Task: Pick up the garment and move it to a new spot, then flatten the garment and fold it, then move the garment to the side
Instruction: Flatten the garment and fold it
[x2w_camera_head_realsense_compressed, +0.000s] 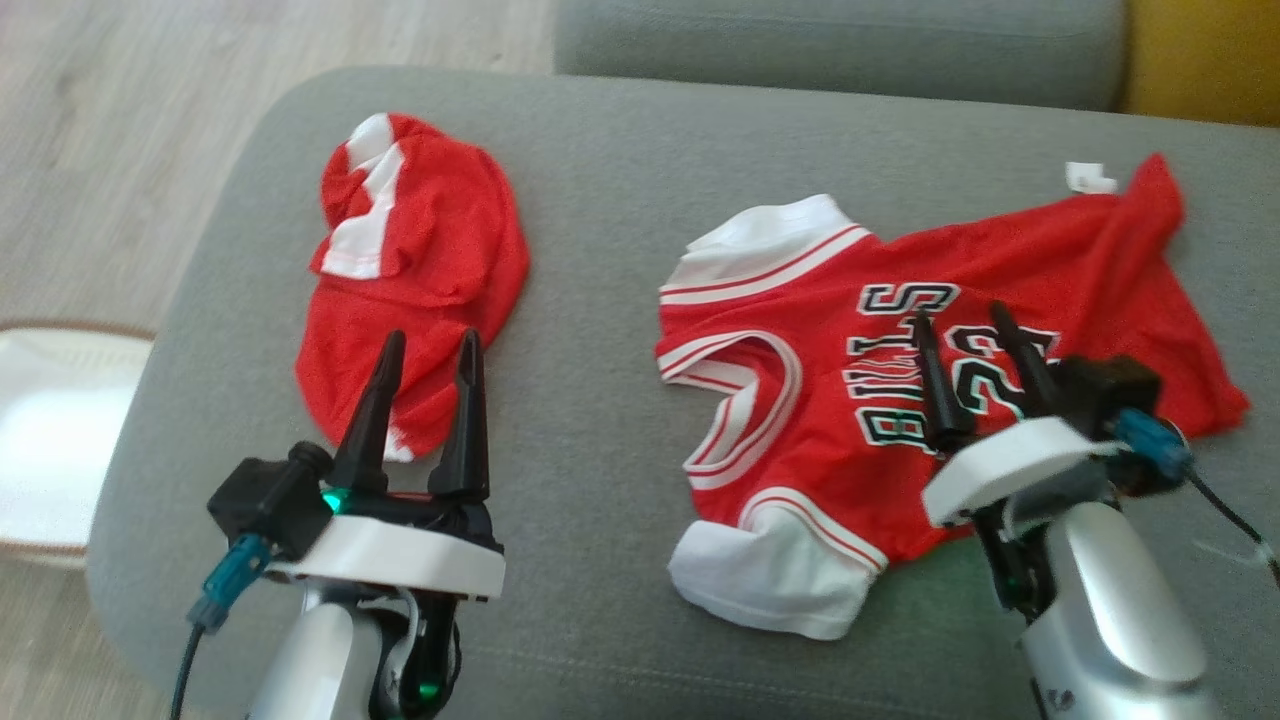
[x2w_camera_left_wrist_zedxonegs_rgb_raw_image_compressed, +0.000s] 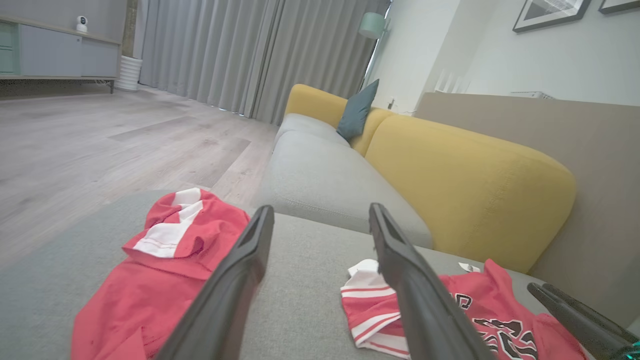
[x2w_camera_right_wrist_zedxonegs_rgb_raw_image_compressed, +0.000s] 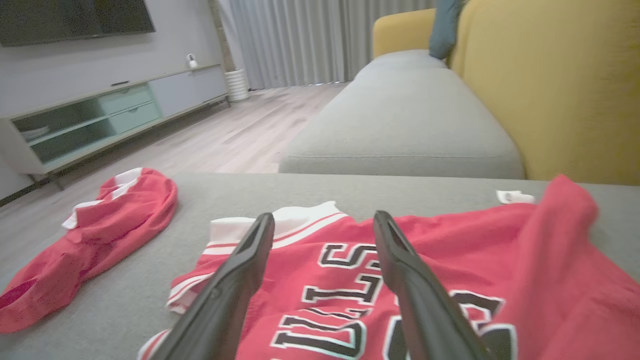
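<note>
One crumpled red garment (x2w_camera_head_realsense_compressed: 415, 290) lies apart from the jersey (x2w_camera_head_realsense_compressed: 850, 330).

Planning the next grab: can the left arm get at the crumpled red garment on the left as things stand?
Probably yes: the left gripper is open, right by the crumpled red garment, with nothing lying between them.

Between the crumpled red garment (x2w_camera_head_realsense_compressed: 415, 290) near the left edge of the cushion (x2w_camera_head_realsense_compressed: 590, 200) and the jersey (x2w_camera_head_realsense_compressed: 900, 380) spread toward its right edge, a bare lane runs from near edge to far edge; I can pass there. The yellow backrest (x2w_camera_left_wrist_zedxonegs_rgb_raw_image_compressed: 465, 185) stands beyond the far right corner.
</note>
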